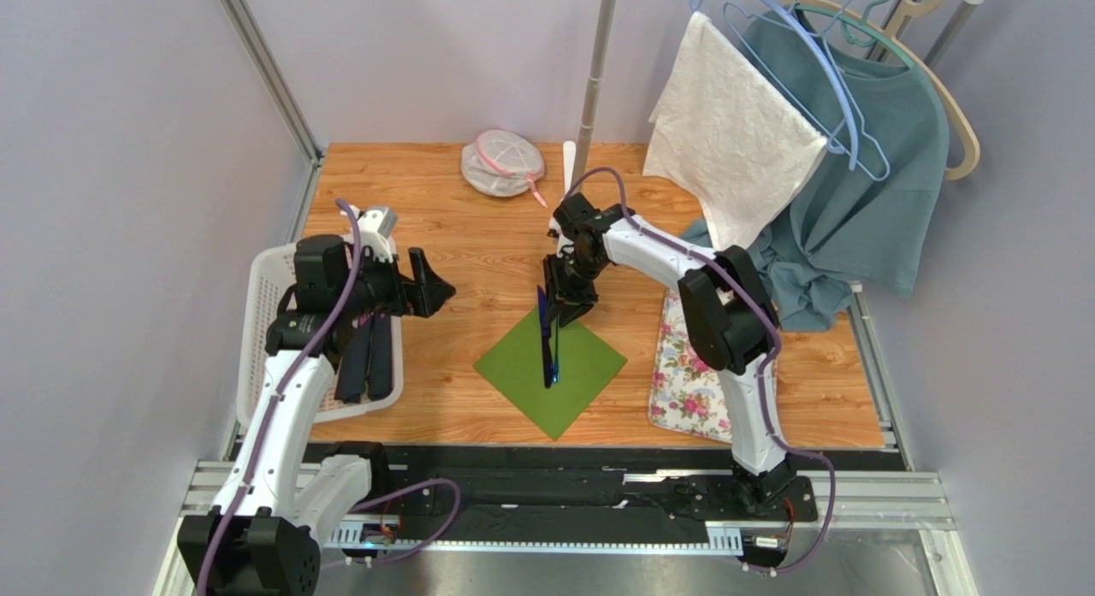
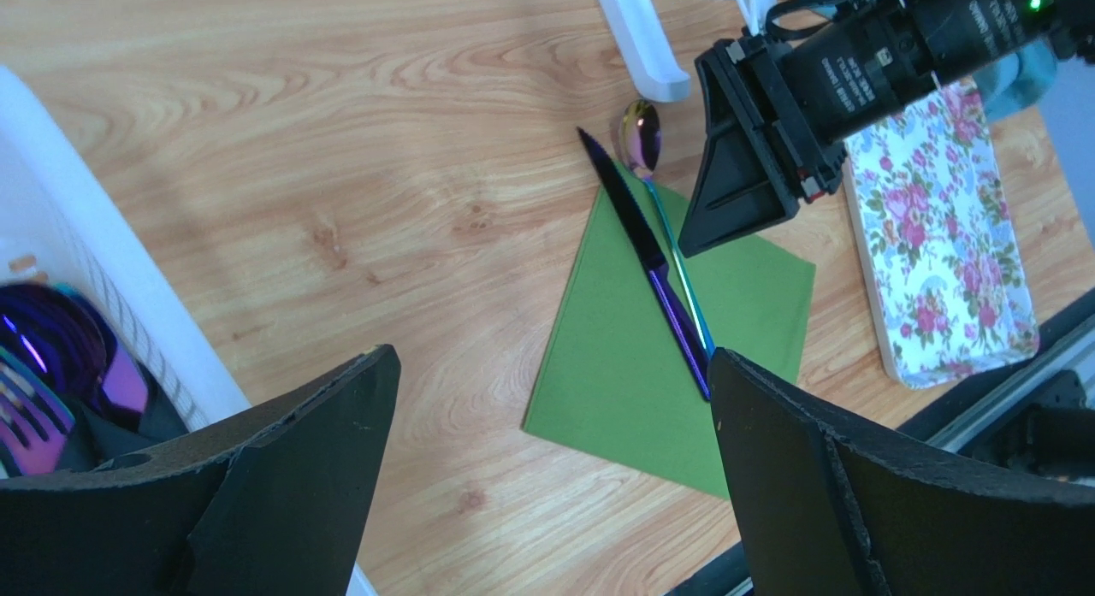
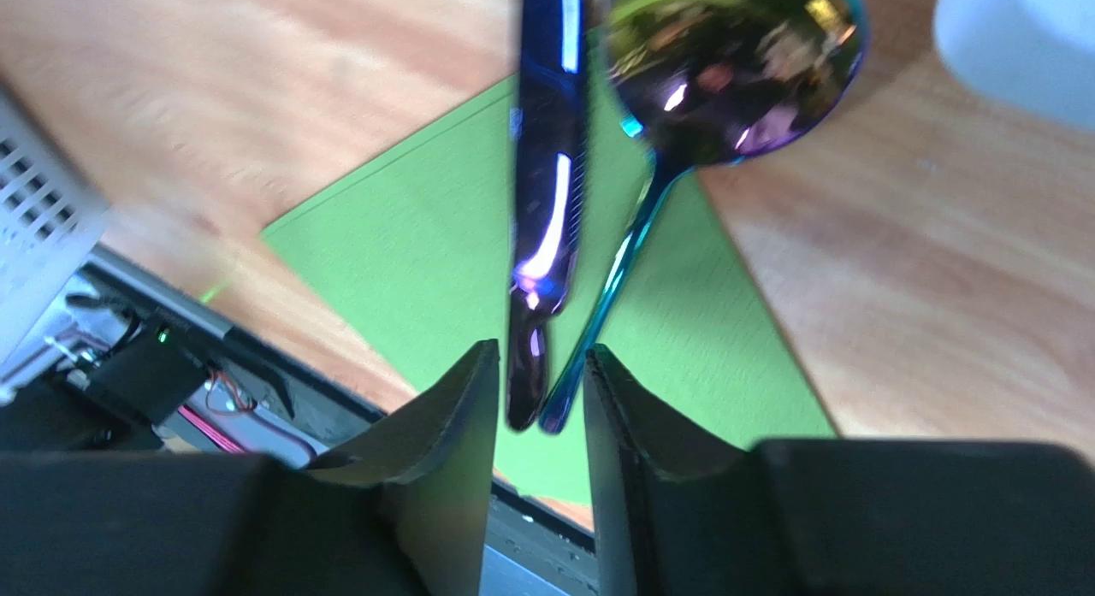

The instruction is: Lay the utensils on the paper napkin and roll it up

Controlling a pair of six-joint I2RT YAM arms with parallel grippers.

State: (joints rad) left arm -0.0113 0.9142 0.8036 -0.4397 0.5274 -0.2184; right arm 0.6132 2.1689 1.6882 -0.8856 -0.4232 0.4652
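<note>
The green paper napkin lies as a diamond at the table's front middle. It also shows in the left wrist view and the right wrist view. A dark blue-purple knife and an iridescent spoon lie side by side on it, their heads past its far corner. My right gripper hovers just above them. Its jaws stand narrowly apart and grip nothing. My left gripper is wide open and empty, above bare wood left of the napkin.
A white basket at the left edge holds more dark utensils, including a purple fork. A floral mat lies right of the napkin. A white cloth and a teal shirt hang at the back right. A mesh bag lies at the back.
</note>
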